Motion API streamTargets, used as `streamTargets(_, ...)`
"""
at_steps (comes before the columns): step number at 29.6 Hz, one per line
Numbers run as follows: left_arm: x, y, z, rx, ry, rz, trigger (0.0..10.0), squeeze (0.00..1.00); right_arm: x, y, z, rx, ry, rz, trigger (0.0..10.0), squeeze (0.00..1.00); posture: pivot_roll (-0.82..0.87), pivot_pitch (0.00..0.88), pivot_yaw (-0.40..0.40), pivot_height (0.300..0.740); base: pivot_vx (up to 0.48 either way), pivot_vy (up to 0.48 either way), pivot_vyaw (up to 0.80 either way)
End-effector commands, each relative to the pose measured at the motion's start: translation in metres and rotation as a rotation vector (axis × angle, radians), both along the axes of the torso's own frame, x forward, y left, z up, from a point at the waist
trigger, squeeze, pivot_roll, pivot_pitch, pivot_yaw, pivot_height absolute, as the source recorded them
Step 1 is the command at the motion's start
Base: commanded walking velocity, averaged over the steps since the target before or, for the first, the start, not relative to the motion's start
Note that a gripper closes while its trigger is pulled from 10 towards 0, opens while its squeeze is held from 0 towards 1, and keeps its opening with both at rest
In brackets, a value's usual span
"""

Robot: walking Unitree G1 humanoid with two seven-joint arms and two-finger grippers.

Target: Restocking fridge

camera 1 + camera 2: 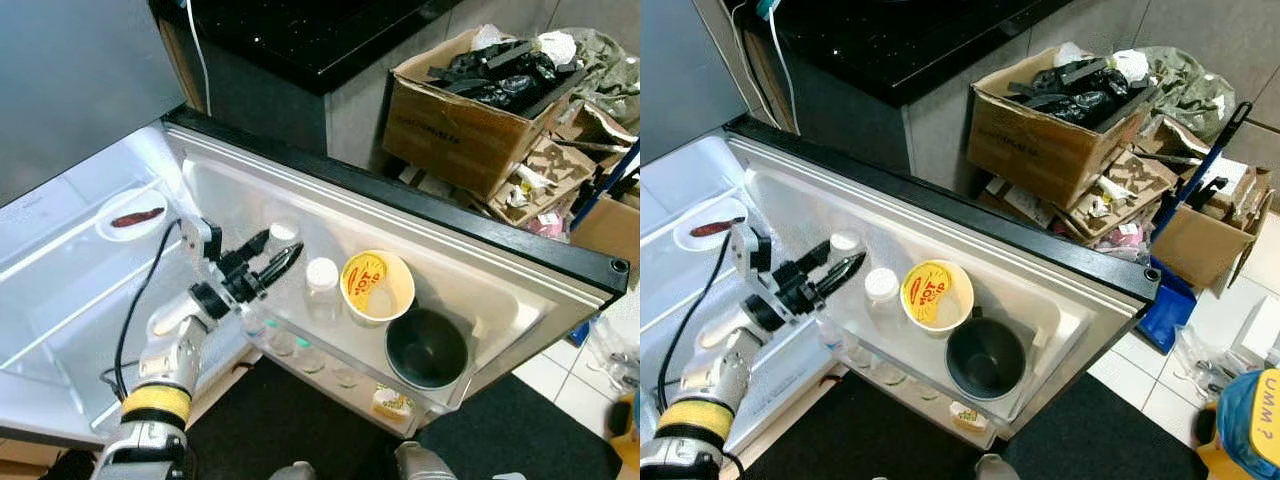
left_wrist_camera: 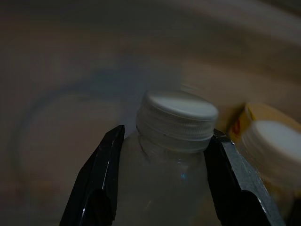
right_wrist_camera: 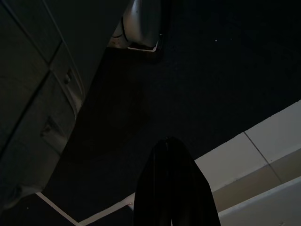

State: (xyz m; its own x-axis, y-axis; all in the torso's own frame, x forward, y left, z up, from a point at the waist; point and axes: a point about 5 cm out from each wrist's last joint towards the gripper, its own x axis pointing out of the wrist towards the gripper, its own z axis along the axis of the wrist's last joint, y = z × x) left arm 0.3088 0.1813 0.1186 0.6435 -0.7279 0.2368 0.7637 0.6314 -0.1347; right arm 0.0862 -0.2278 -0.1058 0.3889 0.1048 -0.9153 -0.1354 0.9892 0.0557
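Observation:
The fridge door (image 1: 500, 270) stands open, with its shelf facing up at me. My left gripper (image 1: 282, 245) reaches into that shelf and is shut on a clear bottle with a white cap (image 1: 284, 231). The left wrist view has the bottle (image 2: 164, 188) between both black fingers (image 2: 101, 188), which press on its shoulders. A second white-capped bottle (image 1: 322, 272) stands just beside it. After that come a yellow-lidded tub (image 1: 376, 286) and a dark bowl (image 1: 428, 348). My right gripper (image 3: 171, 188) hangs idle over dark floor.
A plate with a red item (image 1: 135, 217) lies on a fridge shelf at the left. A small yellow packet (image 1: 392, 402) sits in the lower door shelf. Cardboard boxes of clutter (image 1: 480, 100) stand behind the door, beside a black counter (image 1: 300, 30). A black mat (image 1: 300, 420) covers the floor.

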Motion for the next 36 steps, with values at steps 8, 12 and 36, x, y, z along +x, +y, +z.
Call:
streamTargets(8, -0.004, -0.003, -0.011, -0.027, 0.033, 0.038, 10.0, 0.00, -0.005, 0.007, -0.003, 0.022, 0.018, 0.002, 10.0, 0.00, -0.06, 0.195, 0.045, 0.740, 0.000, 0.000, 0.00)
streamTargets(12, -0.005, -0.002, -0.014, -0.027, 0.052, 0.029, 10.0, 0.69, -0.006, 0.006, -0.003, 0.021, 0.019, 0.001, 10.0, 0.00, -0.06, 0.196, 0.045, 0.740, 0.000, 0.000, 0.00)
streamTargets(36, -0.037, 0.058, -0.007, -0.399, 0.125, -0.050, 10.0, 0.00, -0.005, 0.006, -0.002, 0.021, 0.020, 0.006, 10.0, 0.00, -0.05, 0.186, 0.047, 0.740, 0.000, 0.000, 0.00)
